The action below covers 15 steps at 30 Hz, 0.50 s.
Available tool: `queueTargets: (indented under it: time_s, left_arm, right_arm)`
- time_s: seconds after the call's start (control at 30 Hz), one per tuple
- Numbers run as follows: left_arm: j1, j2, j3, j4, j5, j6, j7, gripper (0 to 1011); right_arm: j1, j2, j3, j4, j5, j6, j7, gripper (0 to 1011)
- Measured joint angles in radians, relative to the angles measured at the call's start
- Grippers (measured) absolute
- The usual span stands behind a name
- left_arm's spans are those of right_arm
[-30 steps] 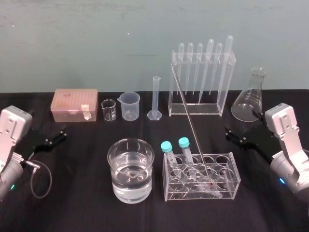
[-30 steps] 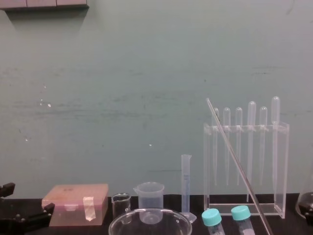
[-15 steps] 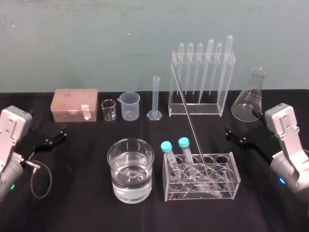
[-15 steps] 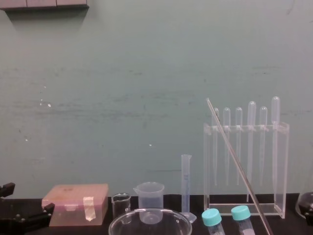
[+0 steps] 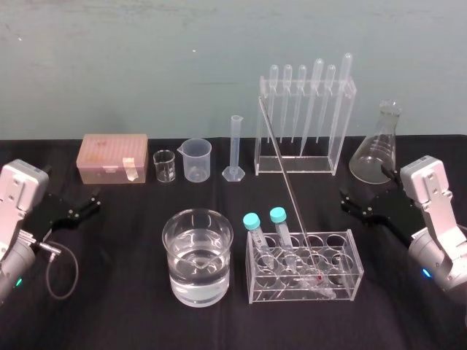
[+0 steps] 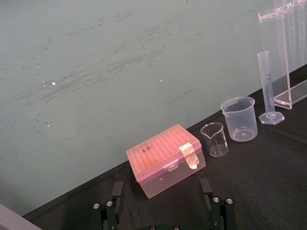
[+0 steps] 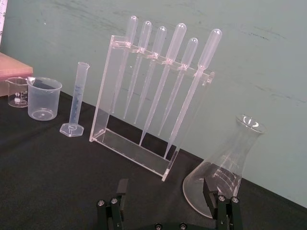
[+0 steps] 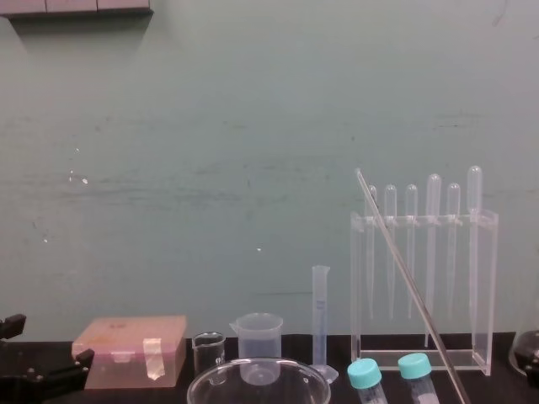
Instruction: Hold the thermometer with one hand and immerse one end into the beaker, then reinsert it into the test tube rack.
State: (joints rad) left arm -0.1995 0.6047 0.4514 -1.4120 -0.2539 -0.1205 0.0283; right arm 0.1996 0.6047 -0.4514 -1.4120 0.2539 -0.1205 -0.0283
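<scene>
The thermometer [image 5: 286,184], a long thin glass rod, leans in the low clear test tube rack [image 5: 343,268] at front centre, red tip down inside, top slanting back and left; the chest view shows it too, thermometer [image 8: 404,269]. Left of the rack stands the wide glass beaker [image 5: 197,257], about half full of clear liquid; its rim, beaker [image 8: 257,369], shows low in the chest view. My left gripper [image 5: 93,201] rests open at the table's left, far from both. My right gripper [image 5: 344,202] rests open to the right of the rack, nothing between its fingers [image 7: 123,188].
Two teal-capped tubes [image 5: 252,222] stand in the rack's left holes. Along the back: a pink box [image 5: 113,157], a tiny glass beaker [image 5: 164,166], a small plastic beaker [image 5: 197,159], a measuring cylinder [image 5: 234,149], a tall pipette stand [image 5: 303,120], a conical flask [image 5: 381,146].
</scene>
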Motion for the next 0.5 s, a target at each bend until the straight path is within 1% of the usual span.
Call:
queueTargets:
  time_s: [0.2,0.27,0.37,0.4,0.5]
  left_arm:
    - [0.000,0.000,0.000,0.000,0.000,0.000,0.000,1008]
    - [0.000,0.000,0.000,0.000,0.000,0.000,0.000,1008]
    - [0.000,0.000,0.000,0.000,0.000,0.000,0.000,1008]
    - [0.000,0.000,0.000,0.000,0.000,0.000,0.000,1008]
    - [0.000,0.000,0.000,0.000,0.000,0.000,0.000,1008]
  right_arm:
    - [0.000,0.000,0.000,0.000,0.000,0.000,0.000,1003]
    - [0.000,0.001,0.003,-0.001,0.006,0.003,0.016,1003]
    - [-0.002,0.008,0.027,-0.022,0.064,0.032,0.081,1003]
    - [-0.006,0.014,0.045,-0.039,0.109,0.058,0.121,1003]
    - [-0.016,0.025,0.081,-0.080,0.196,0.112,0.185,1003]
